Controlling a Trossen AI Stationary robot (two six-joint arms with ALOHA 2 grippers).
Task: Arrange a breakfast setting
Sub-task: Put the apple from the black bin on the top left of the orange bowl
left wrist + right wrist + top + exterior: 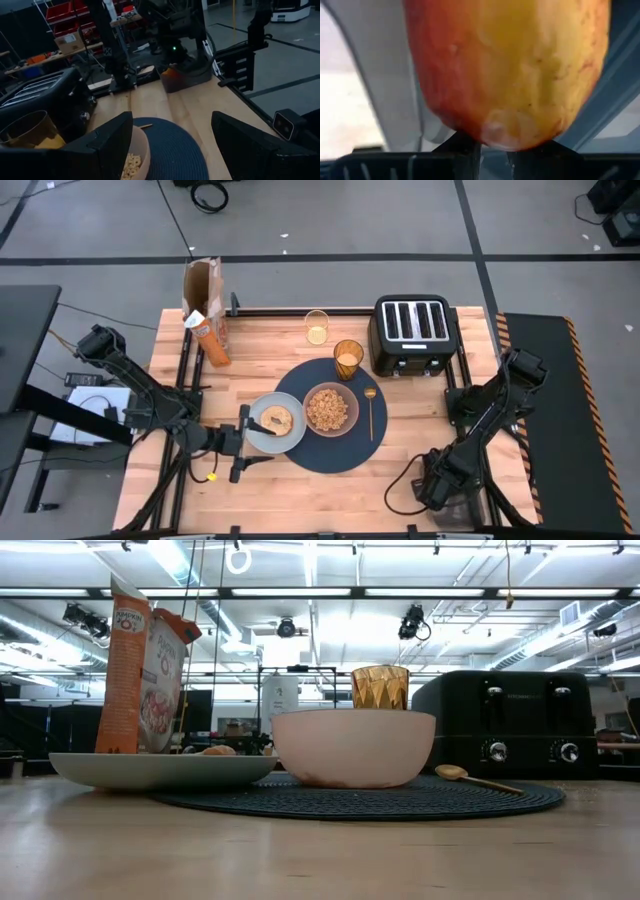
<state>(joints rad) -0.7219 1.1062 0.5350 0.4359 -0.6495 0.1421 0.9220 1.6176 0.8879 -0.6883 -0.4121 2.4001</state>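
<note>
cereal box (145, 675) print too blurred to read except the large "O's"; no other legible text.

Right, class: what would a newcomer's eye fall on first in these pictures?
A pinkish bowl of cereal sits mid-table on the round navy placemat, with a bagel on the plate overlapping the mat's left edge. The left tool hangs open at that plate's left rim. A red apple fills the right wrist view, close up against the right tool.
</note>
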